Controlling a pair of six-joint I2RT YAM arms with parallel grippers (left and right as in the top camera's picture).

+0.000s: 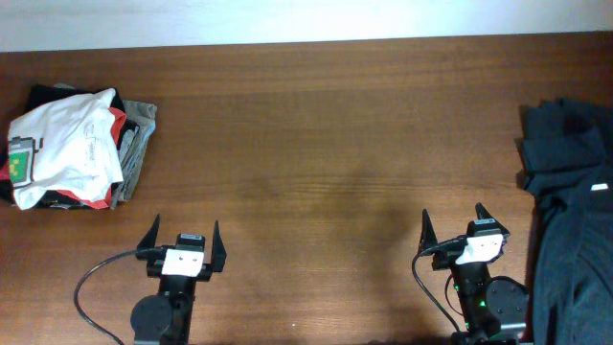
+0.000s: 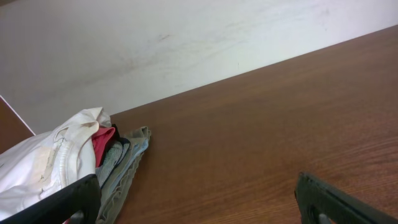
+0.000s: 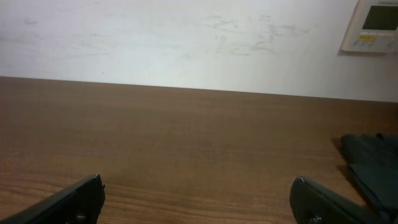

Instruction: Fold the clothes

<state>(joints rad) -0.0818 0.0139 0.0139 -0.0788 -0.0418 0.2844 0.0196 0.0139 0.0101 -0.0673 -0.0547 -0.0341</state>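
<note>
The white shirt [image 1: 67,144] lies folded on top of a stack of clothes at the table's left edge, its green-and-yellow patch [image 1: 19,161] facing up. It also shows in the left wrist view [image 2: 43,165] at the lower left. My left gripper [image 1: 182,235] is open and empty near the front edge, to the right of the stack and apart from it; its fingers [image 2: 199,199] frame bare wood. My right gripper [image 1: 454,222] is open and empty at the front right, over bare table [image 3: 196,199].
Under the white shirt lie red, grey and olive garments [image 1: 134,144]. A heap of dark clothes [image 1: 570,182] covers the table's right edge, and its corner shows in the right wrist view [image 3: 373,158]. A white wall with a thermostat [image 3: 373,25] stands behind the table.
</note>
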